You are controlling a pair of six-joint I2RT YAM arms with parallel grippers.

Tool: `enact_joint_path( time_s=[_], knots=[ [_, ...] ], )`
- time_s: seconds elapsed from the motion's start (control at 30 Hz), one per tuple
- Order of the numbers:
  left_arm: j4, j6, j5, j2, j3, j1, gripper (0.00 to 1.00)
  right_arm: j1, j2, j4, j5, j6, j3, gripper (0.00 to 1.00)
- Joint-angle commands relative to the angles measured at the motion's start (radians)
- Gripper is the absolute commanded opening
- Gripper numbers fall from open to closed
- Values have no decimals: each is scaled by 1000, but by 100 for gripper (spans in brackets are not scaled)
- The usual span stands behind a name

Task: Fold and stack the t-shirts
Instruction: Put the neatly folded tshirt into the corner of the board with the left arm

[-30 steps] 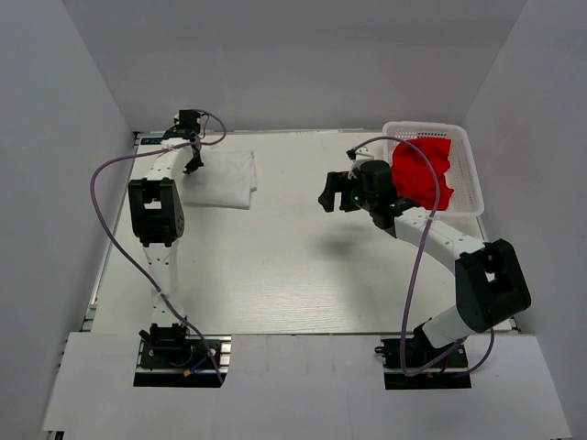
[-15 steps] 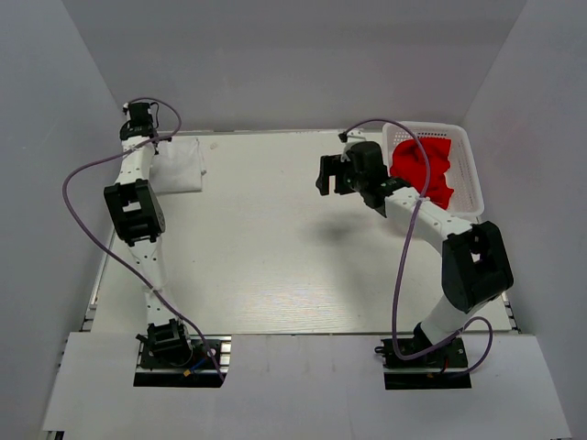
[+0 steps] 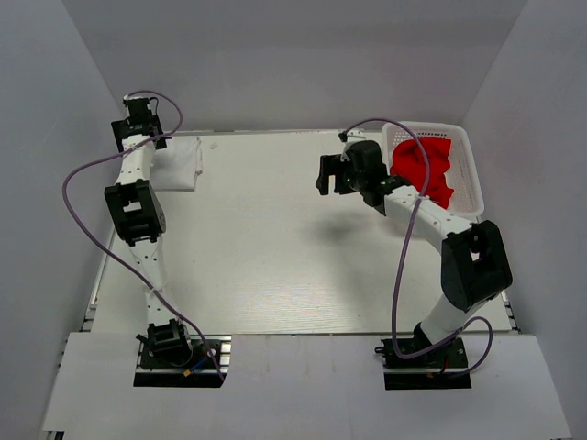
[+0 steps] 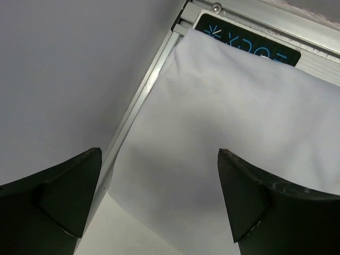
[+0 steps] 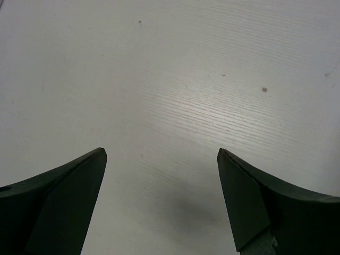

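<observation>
The white t-shirt lies folded flat in the table's far left corner; in the left wrist view its smooth cloth fills the space below the fingers. My left gripper hovers over the shirt's far left edge, open, with nothing between its fingers. The red t-shirt lies crumpled in the white lattice basket at the far right. My right gripper hangs open just left of the basket, above bare table, holding nothing.
An aluminium frame rail and the grey side wall run close to the left of the white shirt. Grey walls enclose the table on three sides. A purple cable loops off each arm.
The left gripper carried the white shirt to the far left corner, then opened and let go of it. The right arm swung a little farther away earlier and has since stayed put.
</observation>
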Motion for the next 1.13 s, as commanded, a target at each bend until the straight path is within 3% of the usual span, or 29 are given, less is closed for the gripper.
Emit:
enact_joint_path(
  time_s=[0.0,0.17,0.2,0.3,0.37,0.4,0.53,0.67,1.1],
  knots=[
    [-43,-56,16,-160,-40,-26,100,-1,-81,31,3,25,-22,90],
    [-39,-260,226,-396,-365,-84,100,-1,-158,43,1,63,-132,90],
    [-16,-279,297,-503,-510,-109,100,-3,-190,40,3,75,-143,90],
    [117,-311,439,-660,-728,-171,100,-4,-243,38,16,112,-226,90],
    [189,-403,455,-784,-810,-201,100,-1,-300,46,15,134,-295,90],
    [228,-403,509,-824,-902,-213,100,-1,-310,46,15,146,-307,90],
    [239,-441,510,-977,-1068,-283,100,0,-397,85,13,167,-424,90],
    [380,-460,588,-1129,-1322,-316,100,-1,-503,173,9,195,-583,90],
    [320,-442,508,-1228,-1370,-327,100,-1,-538,248,52,213,-668,90]
  ],
)
